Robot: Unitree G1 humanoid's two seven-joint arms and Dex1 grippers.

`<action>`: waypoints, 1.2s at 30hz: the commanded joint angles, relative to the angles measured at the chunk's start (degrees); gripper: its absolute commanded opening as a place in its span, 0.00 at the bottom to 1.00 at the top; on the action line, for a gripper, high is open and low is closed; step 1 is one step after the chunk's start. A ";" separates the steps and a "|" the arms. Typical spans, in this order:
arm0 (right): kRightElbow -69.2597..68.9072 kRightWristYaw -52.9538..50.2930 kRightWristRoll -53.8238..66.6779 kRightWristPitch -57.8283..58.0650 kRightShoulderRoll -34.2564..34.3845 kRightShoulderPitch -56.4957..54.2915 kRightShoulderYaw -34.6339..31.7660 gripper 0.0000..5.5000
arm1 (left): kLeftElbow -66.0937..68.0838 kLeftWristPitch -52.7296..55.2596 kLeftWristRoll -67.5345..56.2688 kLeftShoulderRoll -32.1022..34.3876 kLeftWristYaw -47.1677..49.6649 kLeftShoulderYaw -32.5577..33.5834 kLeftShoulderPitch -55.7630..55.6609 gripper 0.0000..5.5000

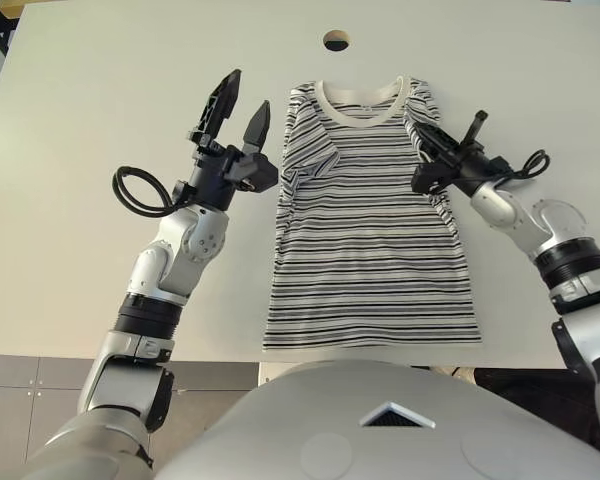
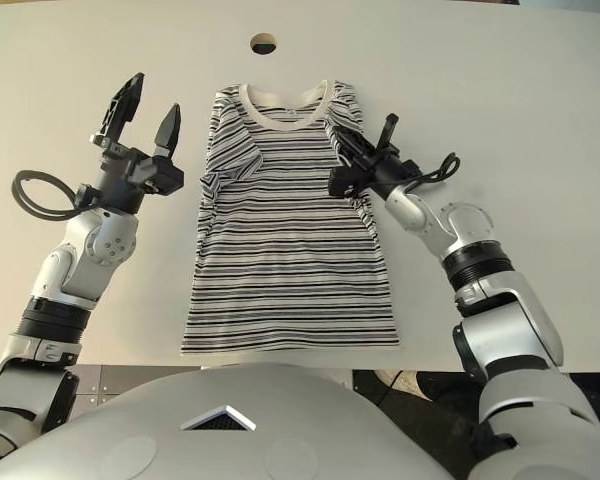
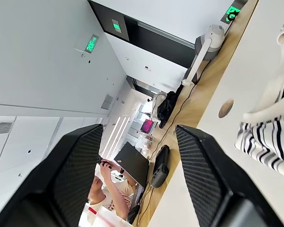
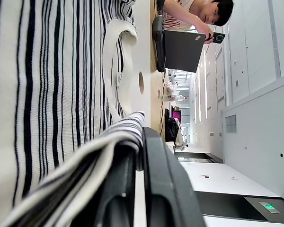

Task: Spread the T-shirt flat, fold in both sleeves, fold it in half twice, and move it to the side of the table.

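Note:
A black-and-white striped T-shirt (image 1: 370, 240) with a cream collar lies flat on the white table (image 1: 100, 100), collar toward the far side. Both sleeves look tucked in over its chest. My left gripper (image 1: 242, 105) is open and held above the table just left of the shirt's left shoulder, touching nothing. Its two dark fingers (image 3: 75, 170) frame the room beyond. My right gripper (image 1: 452, 132) is nearly closed at the shirt's right shoulder, both fingers close together at the folded sleeve. In the right wrist view, striped cloth (image 4: 38, 71) drapes over one finger (image 4: 156, 179).
A round cable hole (image 1: 335, 40) sits in the table just beyond the collar. Bare table spreads wide on the left and far right of the shirt. The shirt's hem lies close to the table's near edge (image 1: 230, 358).

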 commanded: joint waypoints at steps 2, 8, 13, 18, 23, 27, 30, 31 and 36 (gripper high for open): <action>0.18 0.81 0.25 0.42 0.10 -1.26 -0.71 0.20 | 0.98 -0.66 0.55 0.26 0.09 -0.03 -1.20 0.52; -7.07 1.98 2.94 0.19 -3.67 3.08 -4.70 0.40 | -1.42 -3.39 -0.81 5.51 -2.67 1.99 1.24 0.52; -20.24 7.76 12.77 -1.26 -11.24 13.86 -12.87 0.56 | -5.68 -11.89 -8.99 15.11 -10.08 5.94 7.11 0.52; -32.68 19.02 23.48 -6.94 -24.32 35.14 -18.62 0.56 | -8.49 -20.12 -16.22 25.38 -22.98 4.19 18.63 0.52; -33.41 22.04 18.64 -9.79 -35.18 55.72 -24.58 0.57 | -9.03 -20.11 -13.08 35.00 -33.13 5.44 30.71 0.41; -47.53 27.68 18.80 -9.75 -38.10 65.79 -28.91 0.57 | -13.01 -20.70 -15.37 37.63 -39.30 4.19 34.23 0.30; -54.00 32.90 19.17 -9.52 -40.03 69.91 -31.73 0.57 | -18.27 -20.85 -18.55 38.86 -44.98 1.64 35.54 0.30; -55.00 34.19 19.32 -9.52 -40.16 70.39 -32.04 0.57 | -19.42 -20.69 -19.21 38.72 -46.49 0.91 35.21 0.30; -58.03 39.00 20.46 -9.92 -39.54 71.04 -32.74 0.57 | -22.31 -20.04 -20.91 36.50 -51.55 -2.68 32.56 0.30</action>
